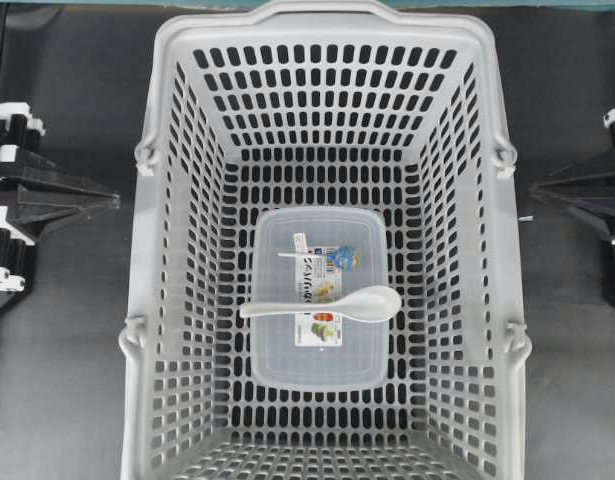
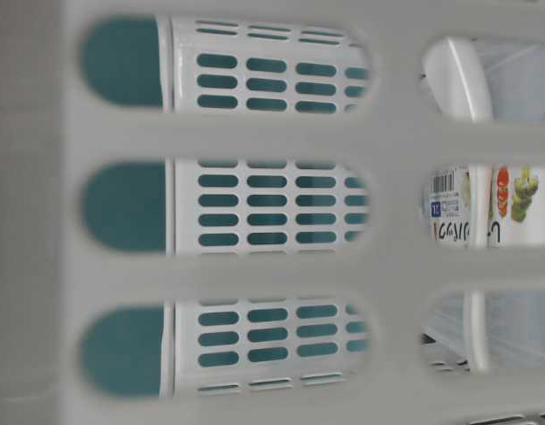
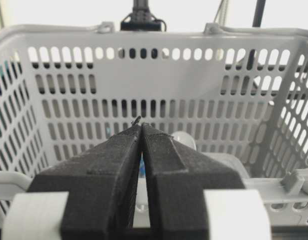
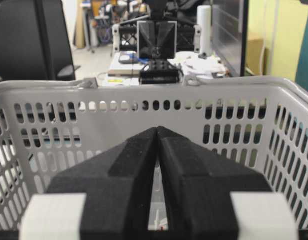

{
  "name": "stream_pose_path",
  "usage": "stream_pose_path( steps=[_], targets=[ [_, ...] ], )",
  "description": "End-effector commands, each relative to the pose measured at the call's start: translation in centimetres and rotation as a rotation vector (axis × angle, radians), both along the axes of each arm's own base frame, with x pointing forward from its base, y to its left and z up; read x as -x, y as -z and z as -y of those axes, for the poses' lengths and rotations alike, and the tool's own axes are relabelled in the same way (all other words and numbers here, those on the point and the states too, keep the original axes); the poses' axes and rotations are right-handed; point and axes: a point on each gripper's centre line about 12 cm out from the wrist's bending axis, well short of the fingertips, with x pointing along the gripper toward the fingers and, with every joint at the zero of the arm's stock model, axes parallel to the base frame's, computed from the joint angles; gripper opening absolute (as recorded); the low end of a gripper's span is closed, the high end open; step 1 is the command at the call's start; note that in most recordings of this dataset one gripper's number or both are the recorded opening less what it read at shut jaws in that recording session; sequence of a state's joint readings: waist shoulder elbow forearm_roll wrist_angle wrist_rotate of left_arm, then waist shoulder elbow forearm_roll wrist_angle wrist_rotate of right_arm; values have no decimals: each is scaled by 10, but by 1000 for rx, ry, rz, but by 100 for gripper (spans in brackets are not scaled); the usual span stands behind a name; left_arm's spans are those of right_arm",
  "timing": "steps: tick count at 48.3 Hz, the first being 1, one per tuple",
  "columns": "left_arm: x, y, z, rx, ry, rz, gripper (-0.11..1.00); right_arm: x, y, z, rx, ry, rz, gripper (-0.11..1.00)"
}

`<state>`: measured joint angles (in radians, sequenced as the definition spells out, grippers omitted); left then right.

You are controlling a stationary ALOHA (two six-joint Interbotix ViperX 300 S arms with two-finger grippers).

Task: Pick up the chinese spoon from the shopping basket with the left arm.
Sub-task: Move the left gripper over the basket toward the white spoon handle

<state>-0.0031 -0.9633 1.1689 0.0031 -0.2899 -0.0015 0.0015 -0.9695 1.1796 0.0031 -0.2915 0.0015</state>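
Approach not begun: left gripper (image 3: 140,131) pressed together, empty, outside shopping basket (image 1: 147,300). Chinese spoon (image 1: 327,305) lies ahead and below, atop clear container (image 1: 277,350). Next: spread fingers, reach over rim

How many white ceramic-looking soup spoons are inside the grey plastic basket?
1. The glossy white soup spoon lies across the lid of the clear rectangular container on the grey slotted basket's floor. Another could be hidden beneath the container.

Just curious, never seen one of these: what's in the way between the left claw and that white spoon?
The overhead view shows it: the shopping basket's slotted grey side wall stands between the shut left gripper outside and the chinese spoon, which lies on a clear lidded container.
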Motion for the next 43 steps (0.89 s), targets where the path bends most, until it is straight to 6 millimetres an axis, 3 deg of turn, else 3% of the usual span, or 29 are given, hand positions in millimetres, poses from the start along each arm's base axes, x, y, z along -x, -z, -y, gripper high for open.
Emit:
stream_pose_path(
  steps=[1,7,17,31,43],
  targets=[
    [-6,-22,2,-12,15,41,6,-3,0,2,-12,11,-3,0],
    [-18,-40,5,38,30,5,0,-3,7,3,-14,13,-52,0],
    [-53,-47,20,45,78,-203,0,-2,15,2,-34,11,-121,0],
    [-123,-43,36,44,86,-492,0,-1,15,2,-57,9,-130,0],
    [-168,-25,41,25,65,-756,0,-1,14,2,-57,9,-127,3]
  ],
)
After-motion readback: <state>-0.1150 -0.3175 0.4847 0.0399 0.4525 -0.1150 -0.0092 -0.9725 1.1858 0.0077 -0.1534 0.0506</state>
